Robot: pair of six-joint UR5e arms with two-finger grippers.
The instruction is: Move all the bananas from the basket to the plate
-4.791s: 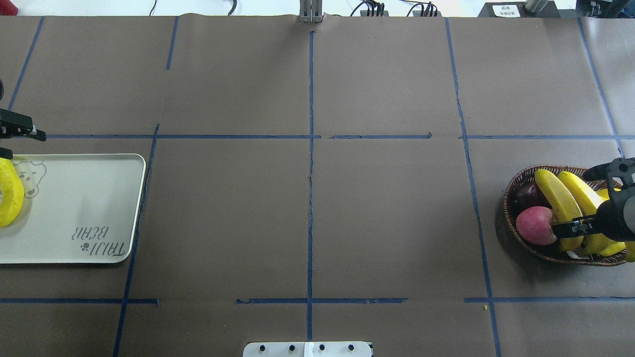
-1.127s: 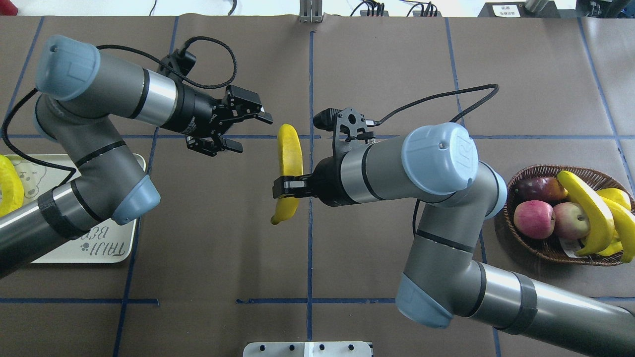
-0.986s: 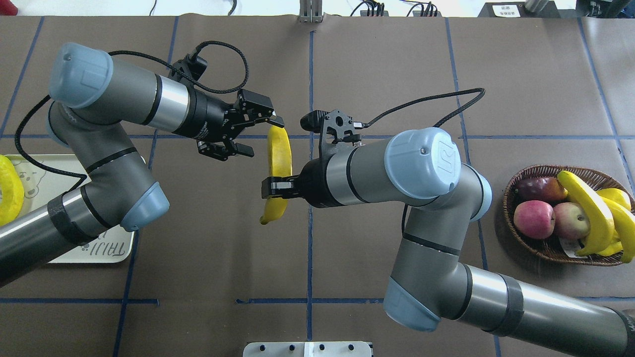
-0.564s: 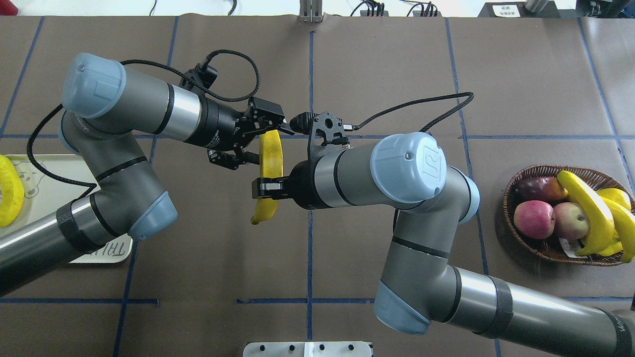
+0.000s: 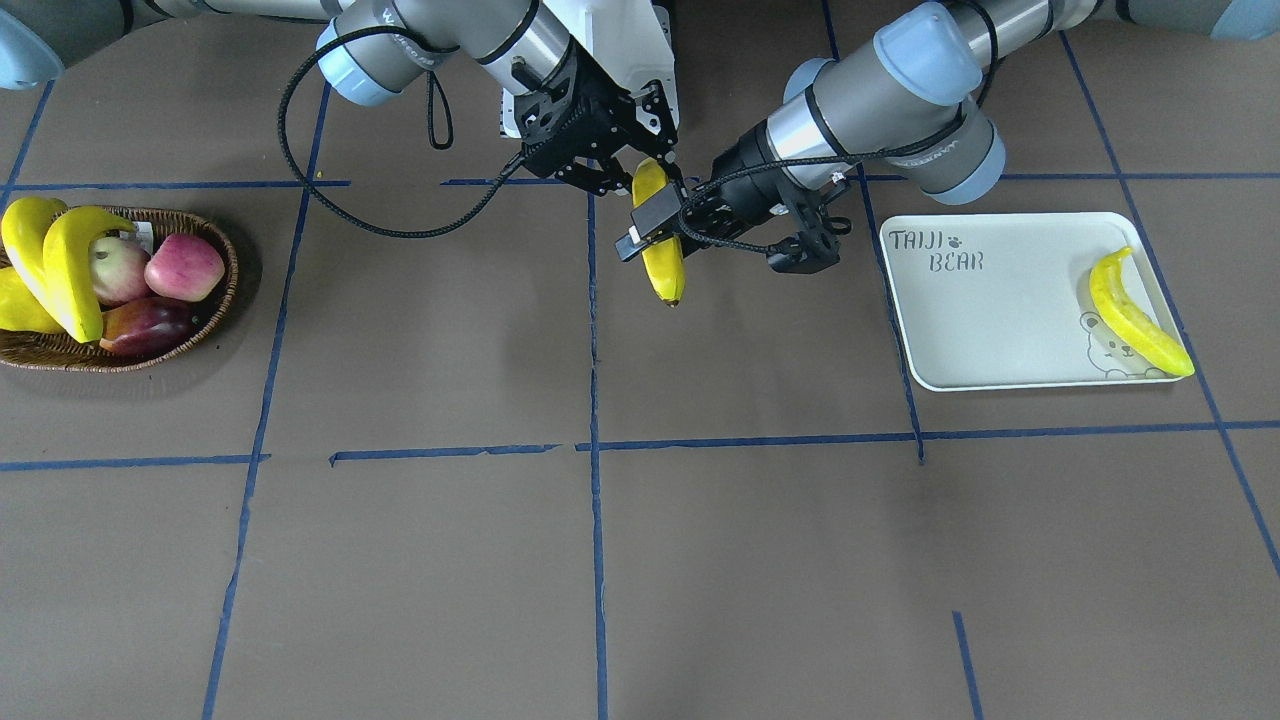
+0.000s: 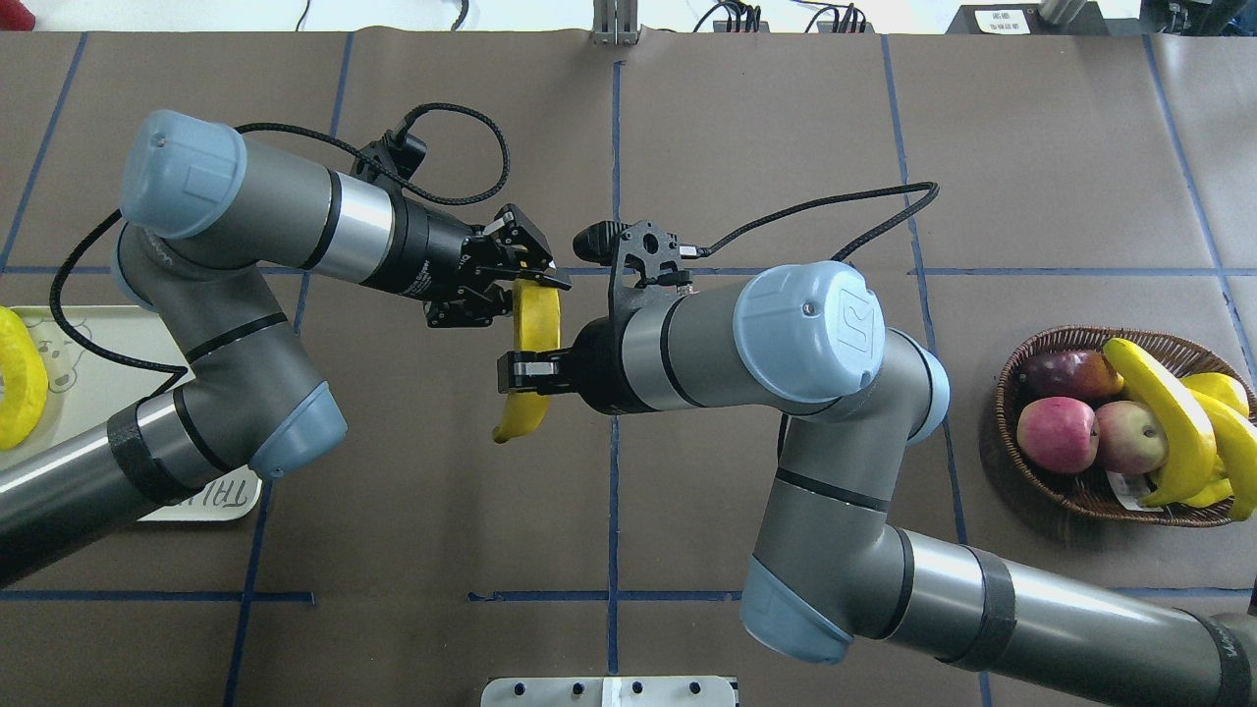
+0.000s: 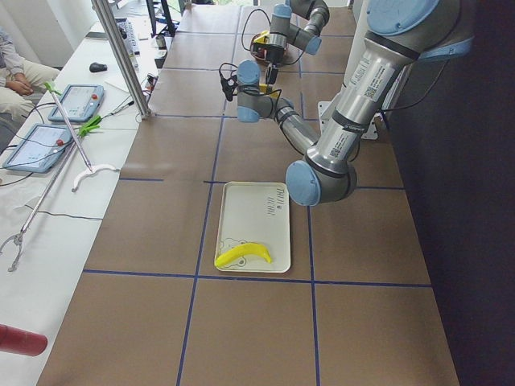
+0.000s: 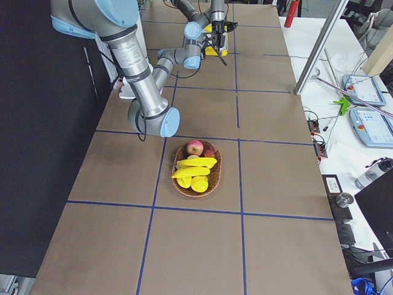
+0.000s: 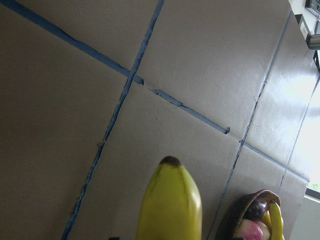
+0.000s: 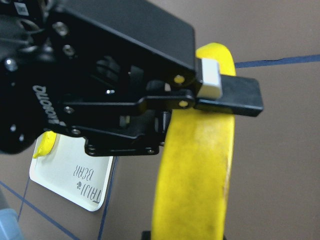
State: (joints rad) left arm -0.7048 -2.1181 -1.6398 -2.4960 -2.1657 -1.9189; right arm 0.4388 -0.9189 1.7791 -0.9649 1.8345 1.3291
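One banana [image 6: 535,324] hangs in the air over the table's middle, also in the front view [image 5: 665,265]. My right gripper [image 6: 525,371] is shut on its middle. My left gripper [image 6: 525,290] is closing on its far end; a pad presses its side in the right wrist view [image 10: 212,82]. The banana's tip shows in the left wrist view [image 9: 172,200]. Two bananas [image 6: 1164,417] lie in the wicker basket [image 6: 1031,353] at the right. One banana [image 6: 20,378] lies on the plate [image 5: 1000,310] at the left, which my left arm partly hides in the overhead view.
Two red apples [image 6: 1056,432] and a dark fruit [image 6: 1065,373] share the basket with a plumper yellow fruit [image 6: 1218,388]. Both arms cross the table's middle. A white mounting plate [image 6: 609,690] sits at the near edge. Blue tape lines grid the brown table.
My right gripper took a banana from the basket and carried it to the middle. My left gripper came in open from the plate and is closing on the banana's far end.
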